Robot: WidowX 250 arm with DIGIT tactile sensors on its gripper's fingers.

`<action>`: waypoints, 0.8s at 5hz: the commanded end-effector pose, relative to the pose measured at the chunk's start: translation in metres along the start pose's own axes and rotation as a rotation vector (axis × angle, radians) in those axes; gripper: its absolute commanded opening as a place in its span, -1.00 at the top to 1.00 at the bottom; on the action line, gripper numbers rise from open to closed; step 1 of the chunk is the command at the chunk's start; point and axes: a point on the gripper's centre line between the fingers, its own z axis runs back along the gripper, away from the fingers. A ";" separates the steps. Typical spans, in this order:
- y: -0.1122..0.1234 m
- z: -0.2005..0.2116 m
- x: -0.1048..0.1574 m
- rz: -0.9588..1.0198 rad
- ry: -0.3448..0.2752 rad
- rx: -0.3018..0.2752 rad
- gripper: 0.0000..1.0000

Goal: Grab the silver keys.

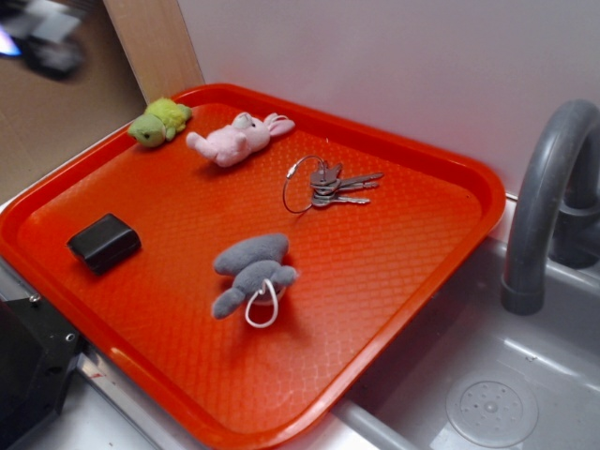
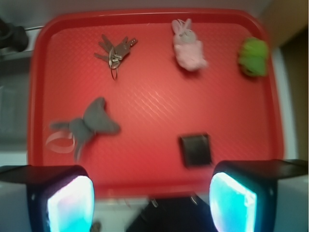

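The silver keys lie flat on the red tray, right of its middle toward the back, with their thin wire ring to the left. In the wrist view the silver keys sit at the tray's upper left. My gripper shows in both views, hanging high over the tray's near edge, far from the keys. Its jaws stand wide apart and open, with nothing between the glowing pads.
On the tray also lie a grey plush toy with a white cord loop, a pink plush rabbit, a green plush toy and a small black box. A grey faucet and sink stand right of the tray.
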 end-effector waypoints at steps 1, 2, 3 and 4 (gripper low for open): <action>-0.025 -0.045 0.094 0.126 -0.142 -0.140 -1.00; -0.025 -0.068 0.107 0.125 -0.178 -0.141 -1.00; -0.034 -0.092 0.119 0.089 -0.147 -0.183 -1.00; -0.053 -0.108 0.115 0.032 -0.095 -0.175 -1.00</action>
